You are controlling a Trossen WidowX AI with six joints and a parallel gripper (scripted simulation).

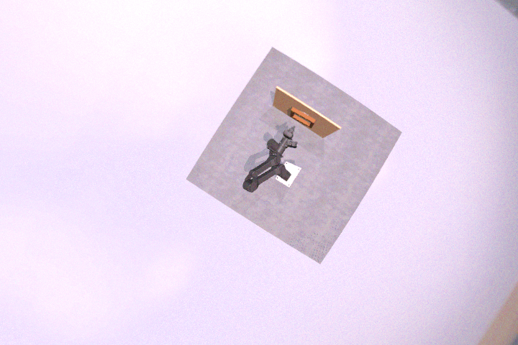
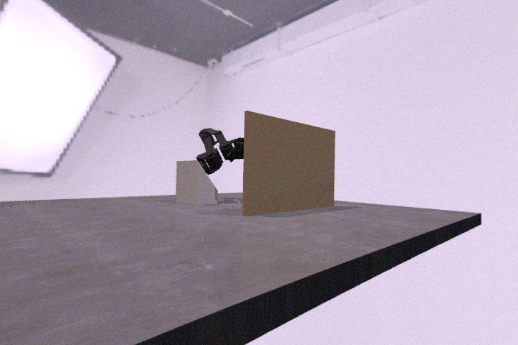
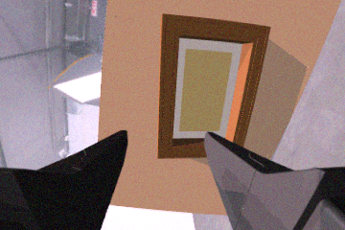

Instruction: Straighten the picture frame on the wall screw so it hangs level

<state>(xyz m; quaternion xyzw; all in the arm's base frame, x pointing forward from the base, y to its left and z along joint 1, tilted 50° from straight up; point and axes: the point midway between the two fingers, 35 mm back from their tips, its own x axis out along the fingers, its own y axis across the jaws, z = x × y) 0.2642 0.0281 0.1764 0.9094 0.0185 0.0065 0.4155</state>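
Note:
The brown picture frame hangs on the upright tan board. It has a pale mat and an olive picture. In the wrist view its top edge runs slightly down to the right, but that view is angled, so I cannot tell how far it hangs off level. The screw and notched strip are hidden. My gripper is open and empty, in front of the board and short of the frame. In the wrist view its left fingertip is left of the frame and its right fingertip overlaps the lower bar.
The grey table top carries the board and the arm's pale base block. In the exterior view the board stands between the camera and the gripper, hiding both gripper and frame. The frame casts a shadow on the board in the wrist view.

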